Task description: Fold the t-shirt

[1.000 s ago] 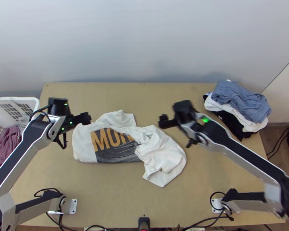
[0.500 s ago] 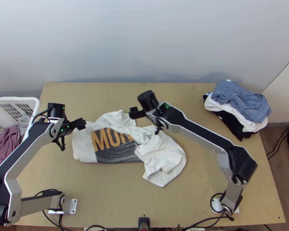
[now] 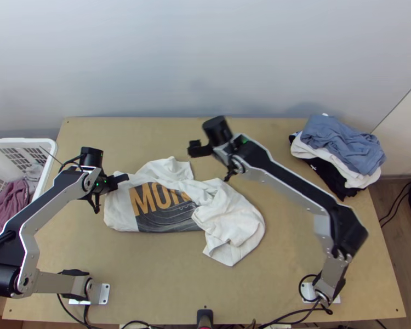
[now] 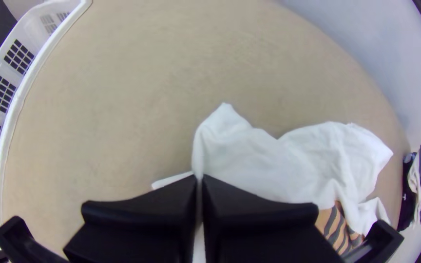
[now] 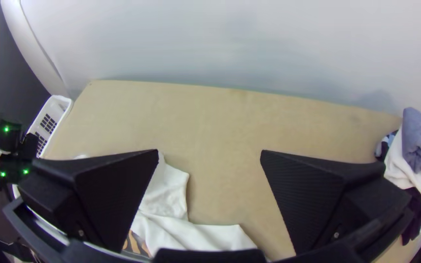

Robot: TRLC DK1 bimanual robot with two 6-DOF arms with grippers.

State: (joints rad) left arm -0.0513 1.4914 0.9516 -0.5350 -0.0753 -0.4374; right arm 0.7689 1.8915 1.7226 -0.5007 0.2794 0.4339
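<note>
White, soft-looking cloth makes up the t-shirt (image 3: 233, 219), lying on the light wooden table (image 3: 205, 290) between the arms' bases, part folded flat, part bunched and creased, with a dark grey print panel (image 3: 161, 219) under orange lettering. The left gripper (image 3: 119, 180) has its fingers closed on the shirt's edge; the finely ribbed fingers of the right gripper (image 3: 198, 148) stand wide apart. A slatted white plastic basket (image 3: 19, 141) holds mauve fabric (image 3: 9, 205); opposite, blue-grey, white and black clothes (image 3: 342, 142) slump in a pile before a smooth pale wall (image 3: 205, 55).
</note>
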